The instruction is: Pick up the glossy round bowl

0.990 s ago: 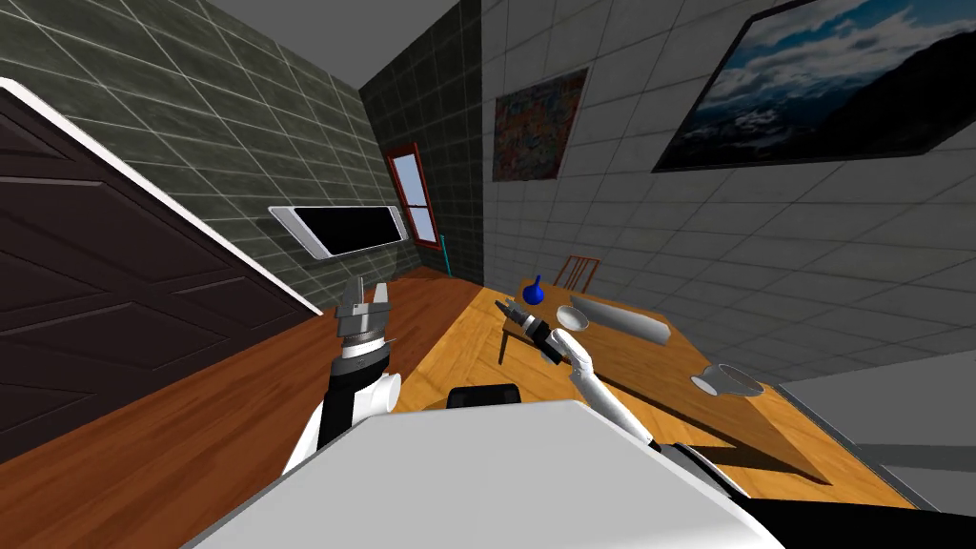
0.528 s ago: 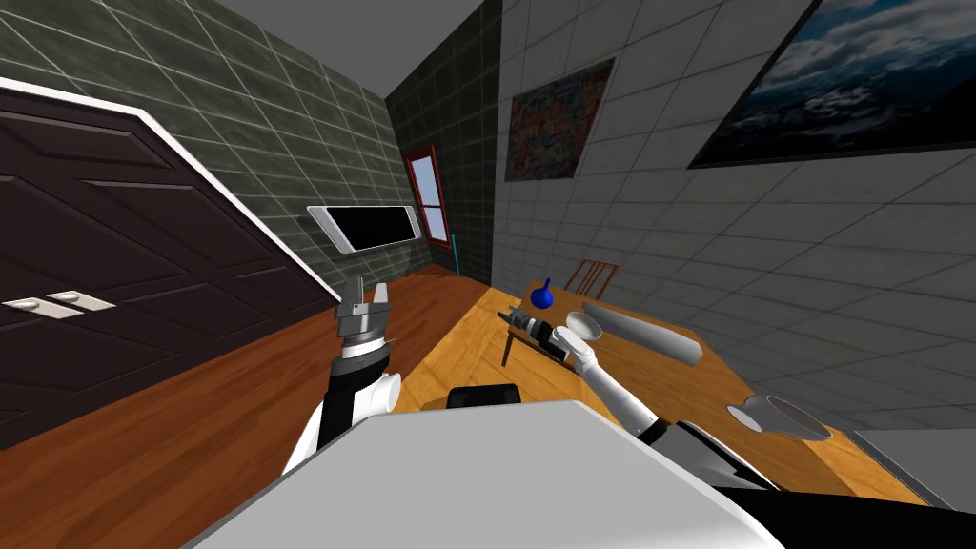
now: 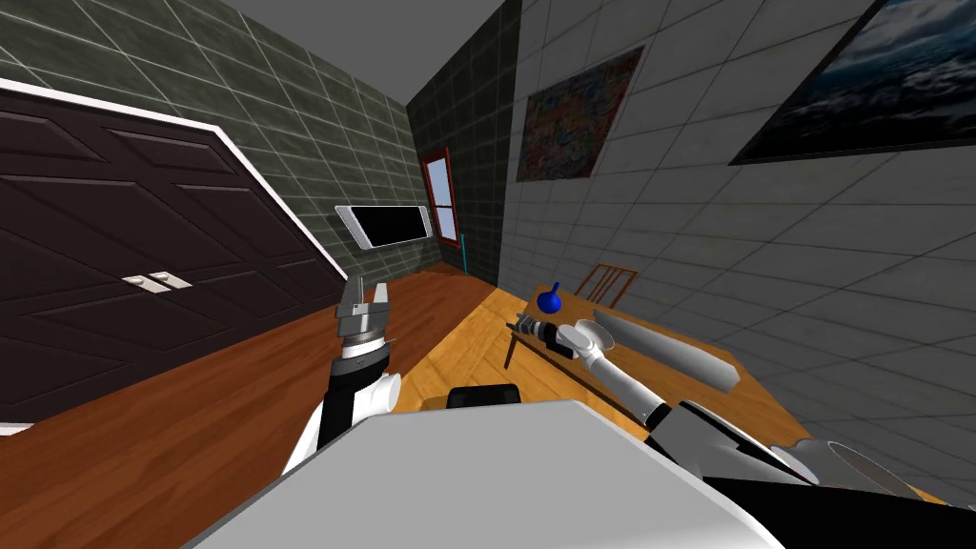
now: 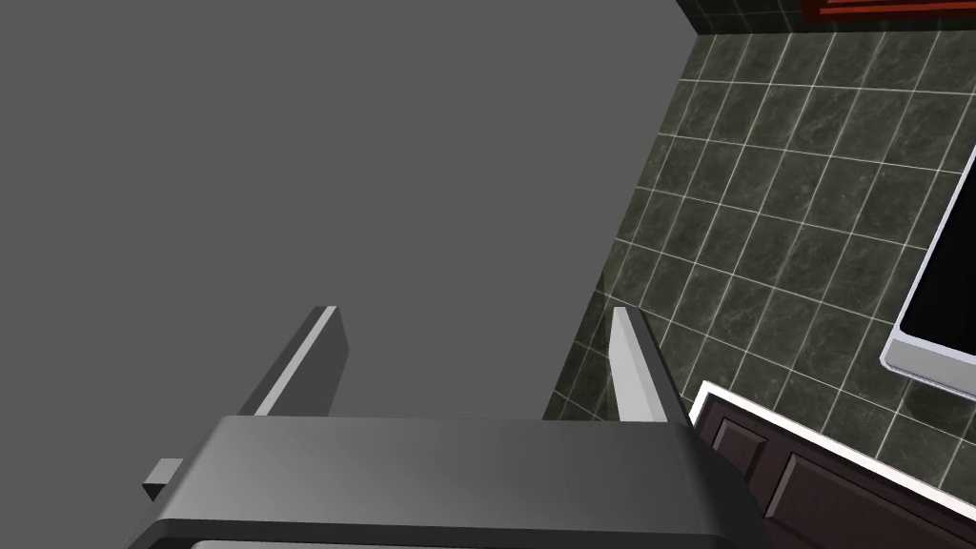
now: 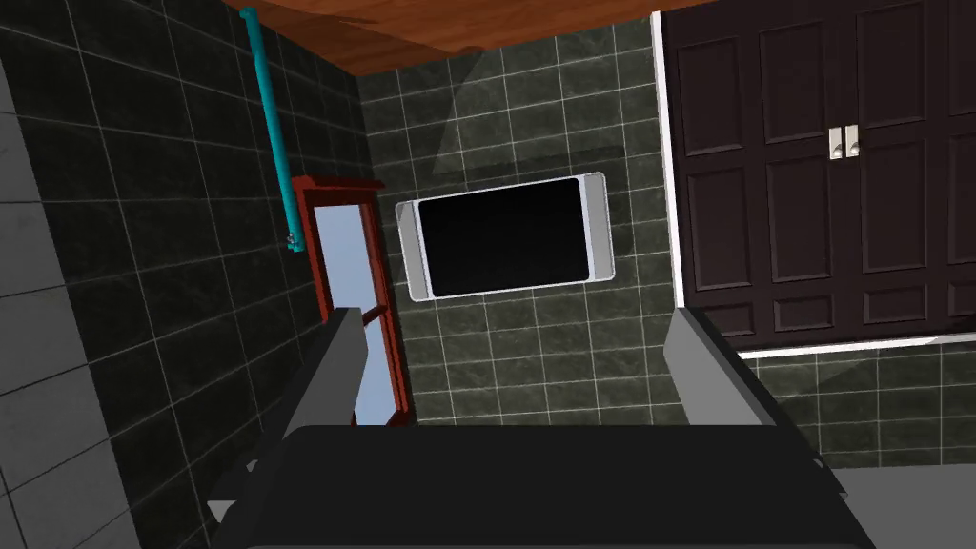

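A white round bowl (image 3: pixel 595 333) sits on the wooden table (image 3: pixel 477 345), near a blue vase (image 3: pixel 548 300). My right arm reaches out over the table, its wrist right beside the bowl. The right gripper (image 3: pixel 519 326) pokes past the bowl toward the table's near-left edge; its fingers stand open with nothing between them (image 5: pixel 519 372). My left gripper (image 3: pixel 366 290) is held upright over the floor, well left of the table, also open and empty (image 4: pixel 477 362).
A long grey half-round object (image 3: pixel 667 349) lies behind the bowl by the wall. A grey spouted vessel (image 3: pixel 839 459) sits at the table's near right. A wooden chair (image 3: pixel 607 282) stands at the far end. Dark double doors (image 3: pixel 143 286) line the left wall.
My whole view has swung, so doors and table slide across the picture. The right forearm still reaches out beside the bowl. The left arm holds still.
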